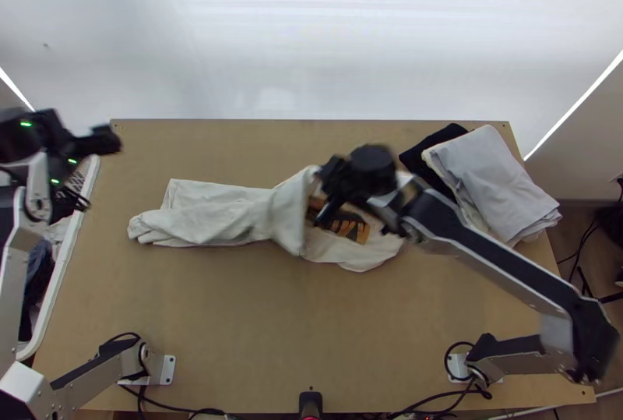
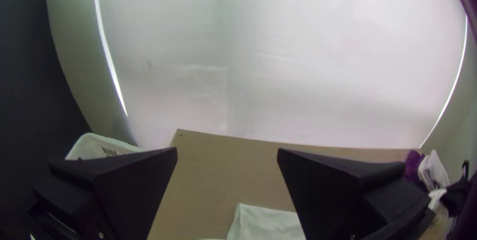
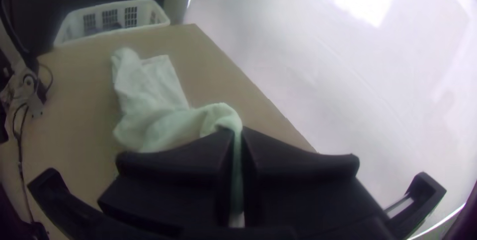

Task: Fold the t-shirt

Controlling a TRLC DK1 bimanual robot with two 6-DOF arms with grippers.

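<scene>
Clenching a raised fold of the cream t-shirt (image 1: 234, 217) between its two black fingers, the right gripper (image 1: 321, 194) stands over the middle of the light wooden table (image 1: 234, 303), while the left gripper (image 1: 109, 139), its jaws released and wide apart, hangs near the table's far left corner. At the table's left side sits a white plastic basket (image 1: 75, 225) with slotted walls, holding dark and pale cloth in a loose heap; the left arm crosses over part of it and the view's edge cuts off more, so individual garments cannot be told apart. The t-shirt lies bunched lengthwise across the table, its dark-and-orange print partly covered by the right gripper, which is blurred from above; which part of the shirt it grasps is hard to make out. At the far right, a pale grey folded garment (image 1: 487, 178) tops a stack, with black cloth (image 1: 432, 147) jutting from beneath.
</scene>
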